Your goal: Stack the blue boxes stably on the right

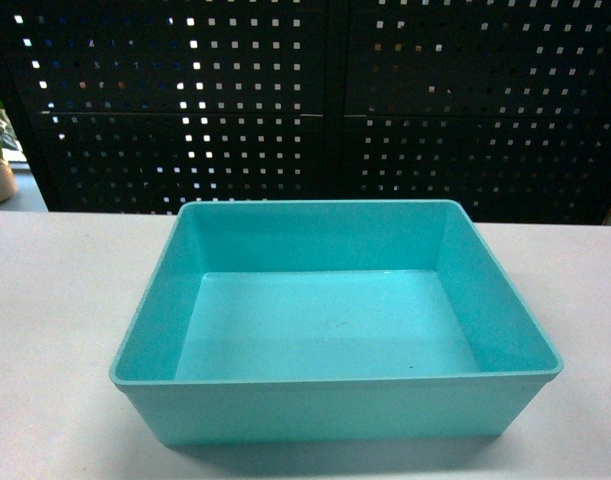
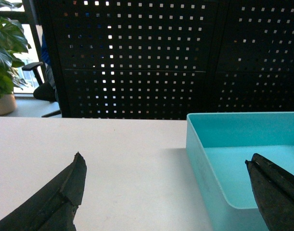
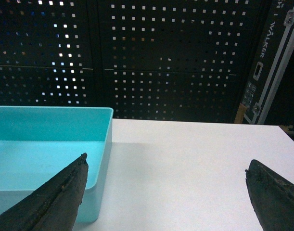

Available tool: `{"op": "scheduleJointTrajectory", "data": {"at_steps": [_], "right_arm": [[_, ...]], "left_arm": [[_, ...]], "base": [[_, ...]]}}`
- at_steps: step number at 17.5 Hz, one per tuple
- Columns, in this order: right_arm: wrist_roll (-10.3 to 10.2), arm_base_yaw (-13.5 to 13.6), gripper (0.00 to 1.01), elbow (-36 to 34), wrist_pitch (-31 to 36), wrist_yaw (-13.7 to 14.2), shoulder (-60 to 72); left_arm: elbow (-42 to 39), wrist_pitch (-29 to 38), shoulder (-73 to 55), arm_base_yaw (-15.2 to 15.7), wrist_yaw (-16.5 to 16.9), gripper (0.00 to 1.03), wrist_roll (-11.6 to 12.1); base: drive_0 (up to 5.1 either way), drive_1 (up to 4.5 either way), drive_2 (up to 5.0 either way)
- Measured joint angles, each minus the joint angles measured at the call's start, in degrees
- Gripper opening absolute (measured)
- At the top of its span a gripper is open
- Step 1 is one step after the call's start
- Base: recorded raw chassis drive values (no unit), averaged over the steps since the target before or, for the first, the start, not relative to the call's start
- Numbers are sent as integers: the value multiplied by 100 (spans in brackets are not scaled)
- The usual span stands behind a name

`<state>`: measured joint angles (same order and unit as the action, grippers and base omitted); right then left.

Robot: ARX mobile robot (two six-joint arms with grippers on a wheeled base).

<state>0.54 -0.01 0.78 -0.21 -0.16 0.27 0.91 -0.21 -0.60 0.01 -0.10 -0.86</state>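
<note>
White table (image 1: pixel 55 300) before black perforated panels (image 1: pixel 285 100) held one blue box (image 1: pixel 330 320) (upright); left gripper (image 2: pixel 166 192) and right gripper (image 3: pixel 166 192) gaped wide, holding nothing.

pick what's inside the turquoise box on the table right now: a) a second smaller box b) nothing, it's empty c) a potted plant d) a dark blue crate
b: in the head view the blue box shows only its bare, flat bottom, and both wrist views agree, with the open left end effector and open right end effector holding nothing.
</note>
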Motion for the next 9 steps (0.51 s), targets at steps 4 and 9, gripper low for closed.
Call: {"op": "scheduleJointTrajectory", "data": {"at_steps": [4, 9], "right_arm": [[2, 0, 98, 0, 0, 0, 0], [-223, 463, 98, 107, -168, 127, 319]], "left_arm": [[0, 2, 0, 0, 0, 98, 0], [72, -289, -125, 111, 529, 98, -199]], "base": [[0, 0, 0], [0, 0, 0]]}}
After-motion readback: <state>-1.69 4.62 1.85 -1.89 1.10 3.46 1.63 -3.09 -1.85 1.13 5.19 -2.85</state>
